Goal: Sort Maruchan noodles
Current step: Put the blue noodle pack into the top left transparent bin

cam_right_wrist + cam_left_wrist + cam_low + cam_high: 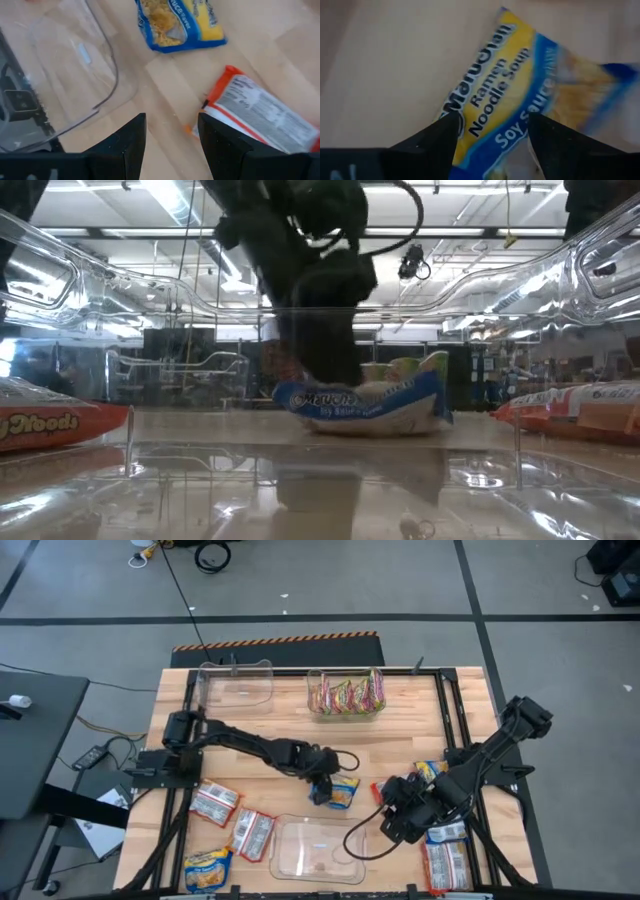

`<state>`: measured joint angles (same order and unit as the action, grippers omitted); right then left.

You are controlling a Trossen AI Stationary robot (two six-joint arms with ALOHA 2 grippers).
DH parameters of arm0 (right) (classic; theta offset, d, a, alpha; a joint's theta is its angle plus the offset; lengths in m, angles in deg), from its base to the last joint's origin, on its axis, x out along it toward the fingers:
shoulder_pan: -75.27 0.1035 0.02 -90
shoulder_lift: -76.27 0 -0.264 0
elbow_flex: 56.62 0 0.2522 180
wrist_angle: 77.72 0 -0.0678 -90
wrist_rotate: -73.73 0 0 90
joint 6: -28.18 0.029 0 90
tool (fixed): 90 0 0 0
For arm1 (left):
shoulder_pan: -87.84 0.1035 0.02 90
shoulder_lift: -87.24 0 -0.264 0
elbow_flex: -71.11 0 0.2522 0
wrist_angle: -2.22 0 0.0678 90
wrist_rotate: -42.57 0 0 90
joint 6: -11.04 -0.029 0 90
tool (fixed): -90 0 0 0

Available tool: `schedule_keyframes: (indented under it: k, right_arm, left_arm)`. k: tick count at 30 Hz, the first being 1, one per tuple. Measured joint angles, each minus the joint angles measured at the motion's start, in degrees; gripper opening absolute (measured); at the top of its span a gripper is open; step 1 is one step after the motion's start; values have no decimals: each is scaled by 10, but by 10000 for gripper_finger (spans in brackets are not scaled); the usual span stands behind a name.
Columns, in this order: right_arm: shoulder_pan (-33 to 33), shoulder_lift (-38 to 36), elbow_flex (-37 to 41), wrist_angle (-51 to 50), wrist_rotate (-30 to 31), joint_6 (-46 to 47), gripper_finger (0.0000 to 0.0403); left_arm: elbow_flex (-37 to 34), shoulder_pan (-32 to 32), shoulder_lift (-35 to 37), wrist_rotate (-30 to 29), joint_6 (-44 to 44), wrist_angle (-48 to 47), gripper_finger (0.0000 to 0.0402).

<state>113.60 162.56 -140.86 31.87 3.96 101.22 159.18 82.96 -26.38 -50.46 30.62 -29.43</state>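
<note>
My left gripper (322, 790) is low over mid-table, right on the blue-yellow soy sauce packet (342, 792). From the left wrist, both fingers (432, 145) straddle that packet's near end with its wrapper showing in the gap between them; I cannot tell whether the pads press it or stand just off it. The low view has the packet (365, 405) lying flat on the wood with the dark gripper directly above it.

My right gripper (392, 825) hangs over the near-right part of the table, fingers (125, 145) parted with bare wood between them, gripping nothing. Its wrist camera sees an orange-silver packet (260, 117) just beyond them, a blue-yellow packet (177, 22) farther off, and the rim of the clear empty bin (107, 75) to one side.

The empty bin (290, 865) sits at the near edge, centre. Far side: another clear bin (235, 685), nothing in it that I can see, and beside it a bin of green/pink packets (347, 695) standing on edge.

Loose noodles near left: two red/orange-silver packets (215, 803) (254, 834) and a blue-yellow packet (208, 868). Near right, by the right arm: a blue-yellow packet (430, 770), a blue-silver one and two more red/orange-silver ones (447, 865), partly hidden.
</note>
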Motion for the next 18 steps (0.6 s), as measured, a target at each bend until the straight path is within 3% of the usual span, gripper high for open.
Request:
schedule_keyframes:
  k: [6,12,18]
  right_arm:
    - [-13,-15,0,-25,8,-11,185]
    - [-29,-16,0,-29,29,-12,185]
    - [-43,-14,0,-7,29,-12,185]
  left_arm:
    - [-11,2,13,-28,96,-119,231]
    - [-14,-10,89,-13,291,-279,231]
    - [-15,0,178,-14,282,-280,231]
